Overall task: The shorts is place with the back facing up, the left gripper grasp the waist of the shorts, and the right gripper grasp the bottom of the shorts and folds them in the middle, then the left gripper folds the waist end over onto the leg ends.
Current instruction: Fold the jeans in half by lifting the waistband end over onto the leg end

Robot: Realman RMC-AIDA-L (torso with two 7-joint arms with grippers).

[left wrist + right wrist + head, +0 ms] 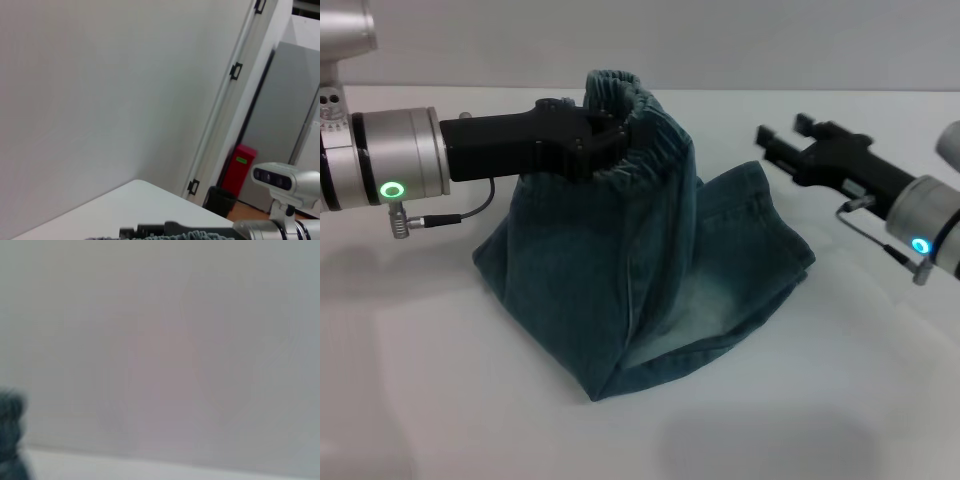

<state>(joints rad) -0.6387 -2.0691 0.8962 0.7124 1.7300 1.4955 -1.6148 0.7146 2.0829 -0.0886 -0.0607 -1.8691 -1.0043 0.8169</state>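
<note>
The blue denim shorts (pixel 640 280) hang in a tent shape over the white table. Their waist (pixel 655 120), a gathered elastic band, is lifted above the table with my left gripper (pixel 620 140) shut on it. A strip of that band shows in the left wrist view (pixel 200 235). From there the cloth drapes down to the table, and the bottom (pixel 670 360) lies at the front. My right gripper (pixel 782 135) hovers open to the right of the shorts and holds nothing. No print is visible.
The white table (pixel 440 400) spreads around the shorts, with a pale wall behind it. In the left wrist view a door frame (pixel 235 70) and a red box (pixel 240 165) stand beyond the table's far edge.
</note>
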